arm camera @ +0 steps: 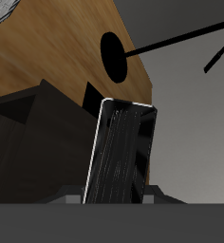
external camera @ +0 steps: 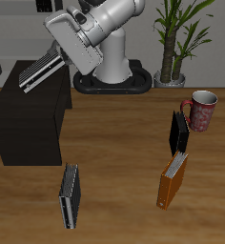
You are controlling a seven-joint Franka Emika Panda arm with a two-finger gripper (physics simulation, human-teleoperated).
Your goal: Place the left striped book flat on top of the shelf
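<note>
My gripper (external camera: 53,60) is shut on the left striped book (external camera: 38,72), a thin hardcover with light grey-and-white stripes. I hold it tilted, with its free end sloping down over the back part of the flat top of the shelf (external camera: 27,122), a low black cabinet. I cannot tell whether the book touches the top. In the wrist view the book (arm camera: 123,152) runs out from between my fingers (arm camera: 66,197), with the shelf's black top (arm camera: 28,142) beside and below it.
A darker striped book (external camera: 70,196) stands upright near the table's front edge. An orange book (external camera: 172,181) and a dark book (external camera: 179,133) stand beside a pink mug (external camera: 202,110). A potted plant (external camera: 173,43) stands at the back by the robot's base (external camera: 112,71).
</note>
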